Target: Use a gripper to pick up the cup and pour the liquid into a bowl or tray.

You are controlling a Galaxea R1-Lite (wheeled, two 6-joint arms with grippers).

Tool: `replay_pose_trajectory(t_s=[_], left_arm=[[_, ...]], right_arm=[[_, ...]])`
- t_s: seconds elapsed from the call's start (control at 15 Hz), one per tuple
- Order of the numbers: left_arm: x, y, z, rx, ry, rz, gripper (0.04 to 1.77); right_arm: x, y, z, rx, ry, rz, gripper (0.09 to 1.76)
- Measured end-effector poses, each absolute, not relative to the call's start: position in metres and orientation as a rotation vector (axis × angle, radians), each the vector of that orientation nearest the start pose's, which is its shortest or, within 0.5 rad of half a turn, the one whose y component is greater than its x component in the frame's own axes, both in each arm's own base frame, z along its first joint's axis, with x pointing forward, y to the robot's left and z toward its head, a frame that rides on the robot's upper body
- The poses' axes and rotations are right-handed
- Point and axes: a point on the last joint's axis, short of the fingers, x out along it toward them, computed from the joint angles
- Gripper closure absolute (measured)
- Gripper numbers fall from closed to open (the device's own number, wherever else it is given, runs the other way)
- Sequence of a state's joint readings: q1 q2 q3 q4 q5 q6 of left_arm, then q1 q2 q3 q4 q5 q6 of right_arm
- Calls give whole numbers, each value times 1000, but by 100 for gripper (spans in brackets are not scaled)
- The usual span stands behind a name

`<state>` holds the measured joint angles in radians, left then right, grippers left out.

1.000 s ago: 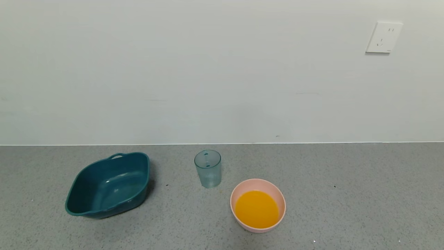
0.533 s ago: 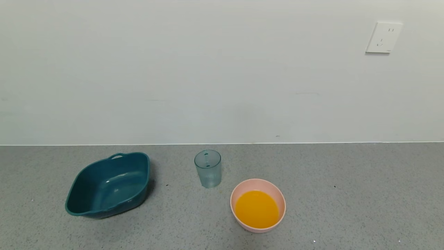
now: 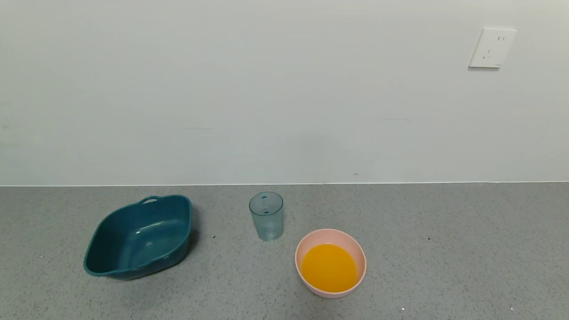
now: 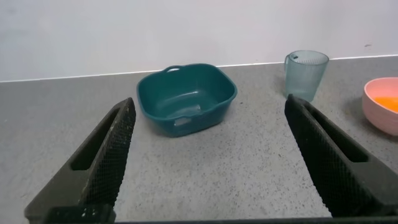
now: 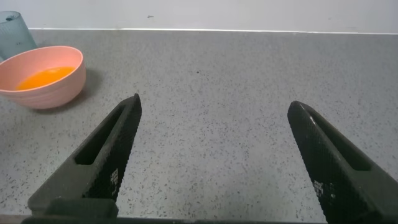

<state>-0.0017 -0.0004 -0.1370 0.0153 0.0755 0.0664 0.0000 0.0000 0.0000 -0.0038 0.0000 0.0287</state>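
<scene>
The ribbed pale blue-green cup [image 3: 266, 216] stands upright on the grey counter near the wall, and no liquid shows in it. Just in front of it and to its right sits the pink bowl [image 3: 330, 262], holding the orange-yellow liquid [image 3: 329, 268]. Neither arm appears in the head view. In the left wrist view my left gripper [image 4: 211, 109] is open over bare counter, well short of the cup [image 4: 305, 74] and the bowl [image 4: 380, 104]. My right gripper [image 5: 214, 106] is open too, with the bowl [image 5: 42, 76] and the cup [image 5: 15, 35] far off to one side.
A dark teal tub [image 3: 139, 236] with handles sits empty to the left of the cup; the left wrist view shows this tub [image 4: 186, 98] ahead. The white wall rises right behind the counter, with a socket [image 3: 492, 47] high on the right.
</scene>
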Motion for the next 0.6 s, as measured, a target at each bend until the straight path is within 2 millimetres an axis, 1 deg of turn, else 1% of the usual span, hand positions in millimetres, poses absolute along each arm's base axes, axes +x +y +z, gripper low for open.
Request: replay_pose_trajectory(t_s=[0.13, 0.4, 0.6], left_arm=[[-29, 1, 96, 63, -79, 50, 9], [-24, 0, 78, 53, -11, -3, 9], [-23, 0, 76, 41, -1, -3, 9]], right_arm=[[-23, 0, 76, 29, -4, 0, 14], [-23, 0, 76, 29, -4, 0, 14], [-23, 0, 76, 30, -4, 0, 14]])
